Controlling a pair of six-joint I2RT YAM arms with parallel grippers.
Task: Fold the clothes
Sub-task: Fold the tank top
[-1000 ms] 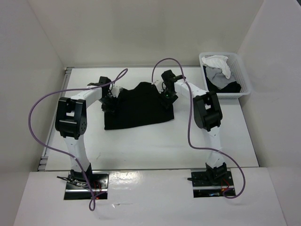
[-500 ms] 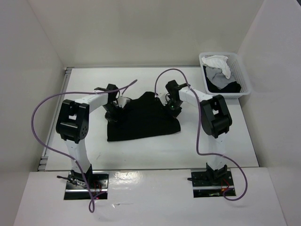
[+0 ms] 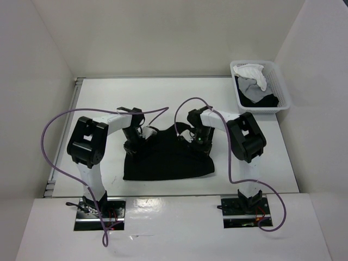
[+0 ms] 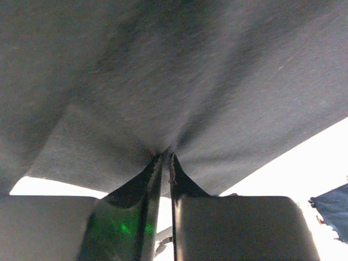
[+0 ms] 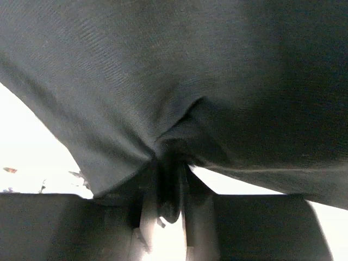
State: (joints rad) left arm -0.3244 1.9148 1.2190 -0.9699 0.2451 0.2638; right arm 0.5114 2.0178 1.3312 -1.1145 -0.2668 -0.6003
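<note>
the black top (image 3: 167, 162) is lying near the middle of the tabletop's (image 3: 109, 95) near edge, long axis running left to right. the left gripper (image 3: 132, 144) is clenching its left side, the right gripper (image 3: 202, 142) its right side, 1 arm per side; the loose fabric is lying both nearward of and beyond the pincers.

Top (image 3: 166, 160) ctr, basket (image 3: 284, 93) far R (garments (image 3: 251, 73) inside)

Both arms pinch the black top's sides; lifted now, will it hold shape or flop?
Probably floppy: the black top puckers into creases where the left fingers and right fingers pinch it, so it should sag between them. Likely light: small pinches gather it. Its near hem may drag on the table.
</note>
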